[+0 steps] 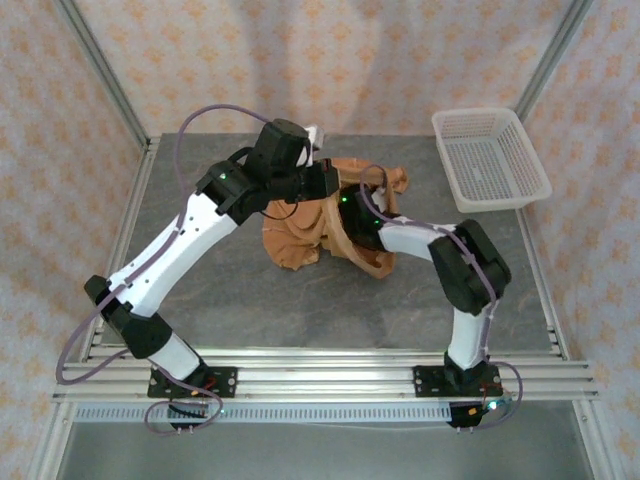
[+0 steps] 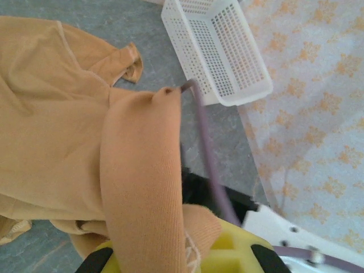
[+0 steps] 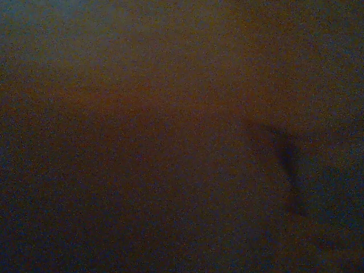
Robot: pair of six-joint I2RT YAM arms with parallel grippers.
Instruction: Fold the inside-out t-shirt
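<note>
Two arms meet mid-surface point(image 1: 230, 300) over the crumpled t-shirt point(image 1: 300, 235). Left end effector point(image 2: 179, 261) pinches a fold that drapes up through its wrist view, past a cable point(image 2: 207, 159). Right end effector point(image 1: 352, 212) is buried in cloth, its camera dark: spread or pressed, cannot tell. Basket point(image 1: 490, 160) sits far right, apart.

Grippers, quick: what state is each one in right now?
Left gripper: closed on the t-shirt.
Right gripper: cannot be told, it is buried in the fabric.

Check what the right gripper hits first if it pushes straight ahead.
The t-shirt. The right wrist view is dark orange-brown, as if cloth sits right against the lens; how close, I can't tell.
</note>
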